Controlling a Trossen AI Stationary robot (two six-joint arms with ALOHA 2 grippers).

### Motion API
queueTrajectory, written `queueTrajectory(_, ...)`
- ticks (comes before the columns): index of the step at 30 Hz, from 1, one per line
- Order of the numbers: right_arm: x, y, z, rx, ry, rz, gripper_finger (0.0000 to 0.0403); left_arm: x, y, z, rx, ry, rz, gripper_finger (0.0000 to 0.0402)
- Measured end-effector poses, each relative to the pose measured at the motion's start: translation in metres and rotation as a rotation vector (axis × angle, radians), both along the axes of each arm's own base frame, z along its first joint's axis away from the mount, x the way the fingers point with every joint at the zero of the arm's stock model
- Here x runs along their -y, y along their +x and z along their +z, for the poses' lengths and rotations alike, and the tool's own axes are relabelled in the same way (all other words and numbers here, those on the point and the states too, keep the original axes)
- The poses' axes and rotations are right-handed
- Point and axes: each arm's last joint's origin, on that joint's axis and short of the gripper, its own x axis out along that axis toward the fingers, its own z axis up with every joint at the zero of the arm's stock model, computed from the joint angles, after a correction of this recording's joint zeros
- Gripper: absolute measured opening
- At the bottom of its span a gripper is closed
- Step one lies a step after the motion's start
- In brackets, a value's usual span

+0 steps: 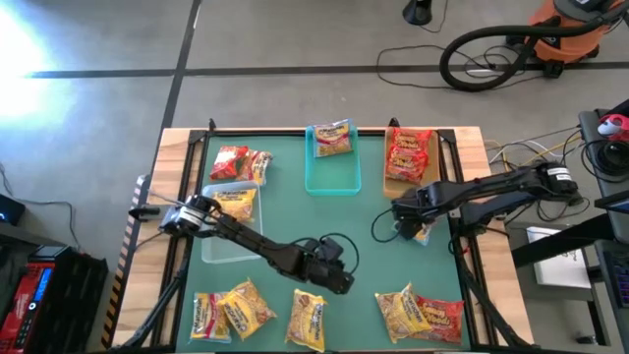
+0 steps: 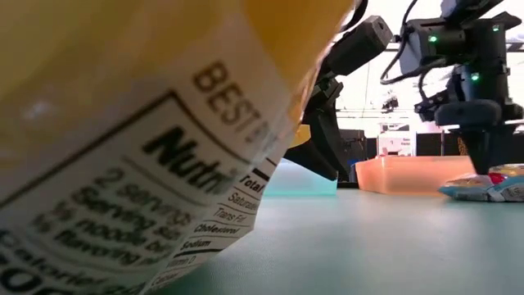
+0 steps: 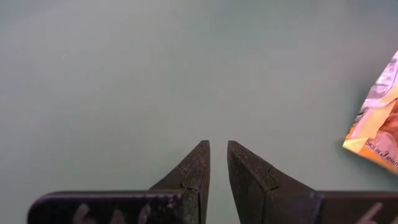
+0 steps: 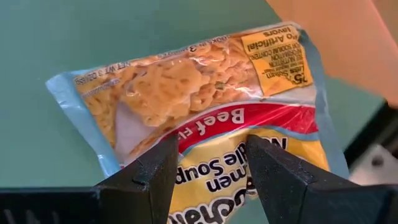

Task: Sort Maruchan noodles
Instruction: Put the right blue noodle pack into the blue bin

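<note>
Maruchan noodles packets lie flat in several spots: in the clear tray [image 1: 228,236], the teal tray [image 1: 332,177] and the tan tray [image 1: 408,175], and along the near edge, such as one yellow packet [image 1: 308,319]. My right gripper [image 4: 211,143] points down, open, over a blue-edged packet with a red band [image 4: 186,93] that lies flat on the mat beside the tan tray; its fingers stand above it, apart from it. My left gripper [image 3: 217,146] is shut with nothing between its fingers, slanting down over bare mat near the table's middle [image 1: 336,278]. A packet corner [image 3: 379,130] shows beyond it.
Two red packets [image 1: 241,162] lie on the mat beyond the clear tray. One packet [image 2: 123,123] fills the low view close to the camera. More packets lie at the near right [image 1: 423,313]. Bare green mat [image 1: 334,226] spans the middle.
</note>
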Motion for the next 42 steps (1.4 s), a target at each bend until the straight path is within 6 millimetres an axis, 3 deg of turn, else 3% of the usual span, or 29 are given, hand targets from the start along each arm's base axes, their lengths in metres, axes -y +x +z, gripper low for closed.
queueTrajectory(6, -0.002, 0.016, 0.002, 0.092, 0.01, 0.187, 0.0182, 0.001, -0.006, 0.007, -0.025, 0.027, 0.002, 0.0039)
queueTrajectory(13, -0.018, 0.048, 0.009, 0.419, 0.067, 0.52, 0.0182, 0.007, -0.015, 0.016, -0.028, 0.087, 0.017, 0.0039)
queueTrajectory(18, -0.028, 0.064, 0.018, 0.611, 0.04, 0.645, 0.0182, 0.01, -0.016, 0.017, -0.023, 0.087, 0.012, 0.0039)
queueTrajectory(22, -0.032, 0.064, 0.025, 0.617, 0.075, 0.552, 0.0182, 0.011, -0.015, 0.019, 0.003, 0.147, 0.002, 0.0039)
queueTrajectory(27, -0.03, 0.053, 0.022, 0.46, 0.174, 0.092, 0.0182, 0.011, -0.011, 0.023, 0.048, 0.262, -0.019, 0.0039)
queueTrajectory(31, -0.034, 0.049, 0.011, 0.42, 0.166, -0.074, 0.0182, 0.011, -0.008, 0.026, 0.083, 0.288, -0.008, 0.0039)
queueTrajectory(36, -0.034, 0.053, -0.001, 0.377, 0.136, -0.08, 0.0182, 0.011, -0.007, 0.026, 0.094, 0.295, 0.003, 0.0039)
queueTrajectory(42, -0.033, 0.062, -0.021, 0.305, 0.027, 0.155, 0.0182, 0.011, -0.007, 0.026, 0.093, 0.301, -0.003, 0.0039)
